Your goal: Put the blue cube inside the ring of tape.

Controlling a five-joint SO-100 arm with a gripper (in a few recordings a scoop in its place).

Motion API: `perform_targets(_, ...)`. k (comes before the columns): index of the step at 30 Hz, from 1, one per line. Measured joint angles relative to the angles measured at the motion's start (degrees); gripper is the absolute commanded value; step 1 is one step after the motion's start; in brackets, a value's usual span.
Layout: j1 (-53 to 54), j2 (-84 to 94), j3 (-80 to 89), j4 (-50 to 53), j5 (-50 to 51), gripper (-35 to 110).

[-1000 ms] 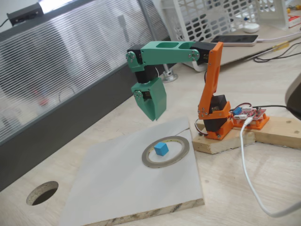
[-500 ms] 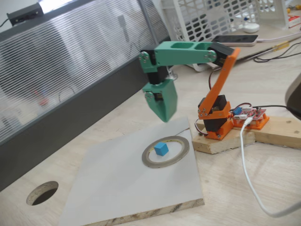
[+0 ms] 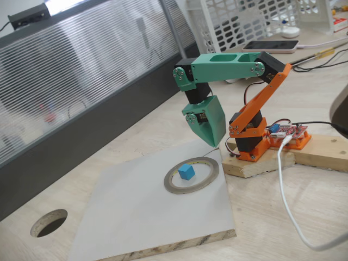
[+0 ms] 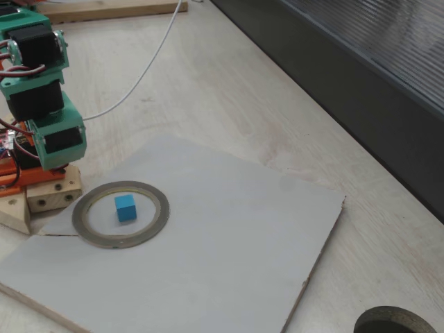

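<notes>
Since the earlier frames the arm had folded back toward its orange base (image 3: 251,142), carrying the gripper (image 3: 213,142) from above the board's far edge to a spot at about 1 o'clock of the ring (image 3: 191,175), raised clear of it. Its green fingers looked pressed together with nothing between them, though the angle was poor. The cube (image 3: 186,172) had not moved: it sat flat inside the ring, apart from the rim, on the grey board (image 3: 136,217). A white cable (image 3: 285,190) trailed at 3 o'clock; a round hole (image 3: 49,222) lay at 8 o'clock.
</notes>
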Motion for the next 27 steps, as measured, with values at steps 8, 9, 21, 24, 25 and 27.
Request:
perform_targets(8, 0.1, 0.0, 0.0, 1.1, 0.0, 0)
perform_targets(9, 0.1, 0.0, 0.0, 1.1, 0.0, 0)
perform_targets(21, 0.1, 0.0, 0.0, 1.0, -0.5, 0)
perform_targets(24, 0.1, 0.0, 0.0, 1.0, -0.5, 0)
perform_targets(25, 0.1, 0.0, 0.1, 1.0, -0.5, 0)
perform_targets(27, 0.1, 0.0, 0.8, 1.0, -0.5, 0)
